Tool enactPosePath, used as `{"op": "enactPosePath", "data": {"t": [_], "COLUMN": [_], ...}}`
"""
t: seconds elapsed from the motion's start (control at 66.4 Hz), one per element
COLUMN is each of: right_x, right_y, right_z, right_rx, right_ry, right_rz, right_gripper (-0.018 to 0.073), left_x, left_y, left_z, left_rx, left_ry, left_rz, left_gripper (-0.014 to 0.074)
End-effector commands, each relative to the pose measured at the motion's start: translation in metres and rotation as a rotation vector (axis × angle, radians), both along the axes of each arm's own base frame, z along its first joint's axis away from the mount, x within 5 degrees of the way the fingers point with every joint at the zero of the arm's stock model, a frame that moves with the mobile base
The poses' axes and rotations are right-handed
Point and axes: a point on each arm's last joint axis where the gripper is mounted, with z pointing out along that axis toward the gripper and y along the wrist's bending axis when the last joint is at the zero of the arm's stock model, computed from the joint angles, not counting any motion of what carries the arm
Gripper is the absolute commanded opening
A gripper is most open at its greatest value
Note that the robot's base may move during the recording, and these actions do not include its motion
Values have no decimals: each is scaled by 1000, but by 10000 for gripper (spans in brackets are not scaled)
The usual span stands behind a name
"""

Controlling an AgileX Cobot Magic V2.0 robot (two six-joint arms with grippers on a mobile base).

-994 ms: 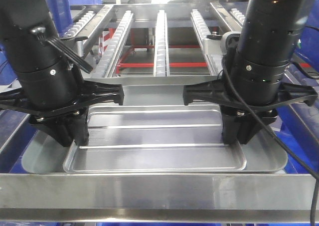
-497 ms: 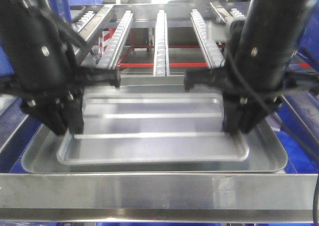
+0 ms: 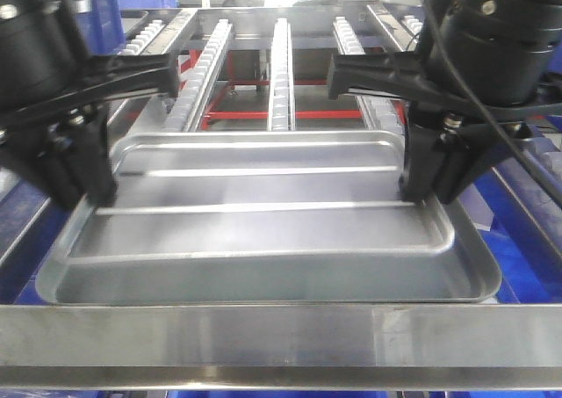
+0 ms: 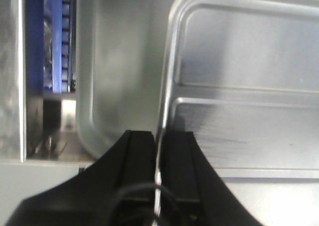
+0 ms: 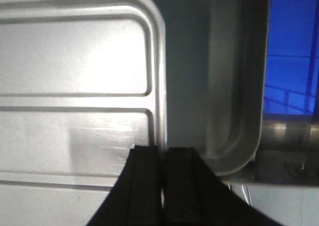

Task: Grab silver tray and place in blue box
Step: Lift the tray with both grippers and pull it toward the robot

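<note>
The silver tray (image 3: 263, 231) hangs between my two arms, raised above a second, larger metal tray (image 3: 479, 279) that lies under it. My left gripper (image 3: 83, 196) is shut on the tray's left rim, and the left wrist view shows that rim (image 4: 167, 86) pinched between the black fingers (image 4: 158, 133). My right gripper (image 3: 430, 191) is shut on the right rim, which runs between its fingers (image 5: 163, 148) in the right wrist view. Blue ribbed plastic (image 4: 62, 36) shows past the lower tray's left side and blue plastic (image 5: 291, 51) past its right; I cannot tell whether either is the blue box.
A roller conveyor with several rails (image 3: 281, 73) and a red frame (image 3: 263, 114) runs away behind the trays. A wide metal bar (image 3: 281, 332) crosses the front. More blue plastic (image 3: 522, 231) flanks the right side.
Both grippers have risen with the silver tray clamped at its ends. The tray has come up out of the lower tray and now sits higher and closer in the front view.
</note>
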Motion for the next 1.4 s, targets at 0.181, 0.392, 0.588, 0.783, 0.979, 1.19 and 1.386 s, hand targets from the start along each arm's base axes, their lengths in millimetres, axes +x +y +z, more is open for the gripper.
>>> {"op": "enactPosePath", "data": {"t": [0.181,0.392,0.588,0.783,0.979,1.19,1.386], "right_x": [-41,-71,-95,-101,-101,-101,-100], "right_y": [-3,-5,-9,-7,-6,-6,-5], "right_z": [16,16,15,14,14,14,15], "right_rx": [20,21,-3,-20,-14,-6,3], "right_ry": [-33,-30,-43,-43,-46,-51,-56], "right_rz": [9,2,-12,3,3,4,7], "right_gripper": [60,60,60,60,60,60,60], "left_x": [-44,-73,-93,-100,-100,-100,-104], "left_y": [6,-6,-17,-22,-22,-22,-25], "left_z": [19,22,23,23,23,23,23], "left_rx": [7,25,52,39,38,46,47], "left_ry": [-52,-58,-64,-59,-53,-56,-58], "left_rz": [9,-22,-55,-69,-67,-85,-136], "left_gripper": [-15,-15,-15,-15,-15,-15,-15]}}
